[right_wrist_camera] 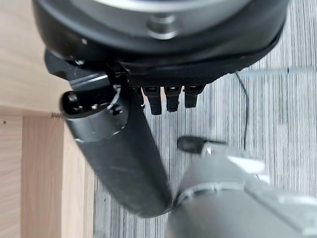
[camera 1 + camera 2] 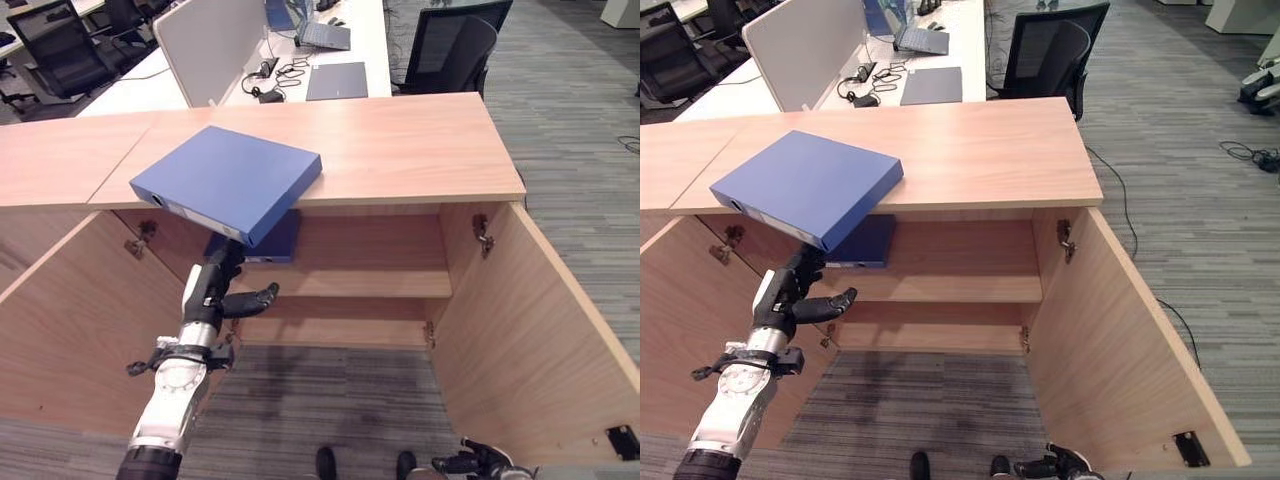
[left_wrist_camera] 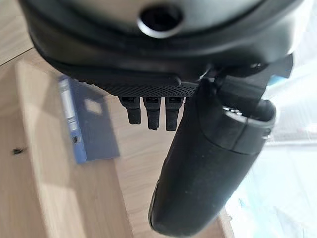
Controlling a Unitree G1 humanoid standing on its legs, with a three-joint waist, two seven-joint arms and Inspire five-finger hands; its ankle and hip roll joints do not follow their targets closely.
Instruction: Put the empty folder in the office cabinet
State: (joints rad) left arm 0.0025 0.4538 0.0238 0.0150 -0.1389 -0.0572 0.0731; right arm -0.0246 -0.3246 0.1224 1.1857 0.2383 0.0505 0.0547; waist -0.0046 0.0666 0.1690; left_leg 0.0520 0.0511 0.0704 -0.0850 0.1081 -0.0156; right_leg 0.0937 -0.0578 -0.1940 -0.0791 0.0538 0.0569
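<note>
The blue folder (image 2: 228, 182) lies flat on the wooden cabinet top (image 2: 400, 150), one corner jutting past the front edge above the open cabinet (image 2: 340, 285), whose doors (image 2: 530, 320) swing wide and leave open room before the shelf (image 2: 350, 283). The left hand (image 2: 222, 290) is raised just under that overhanging corner, fingers relaxed and thumb spread, seemingly not gripping it, though contact is hard to judge. A second dark blue folder (image 2: 270, 243) rests on the shelf, partly hidden behind the first; the right hand (image 2: 470, 462) hangs low over the grey carpet (image 2: 330, 400), fingers straight.
</note>
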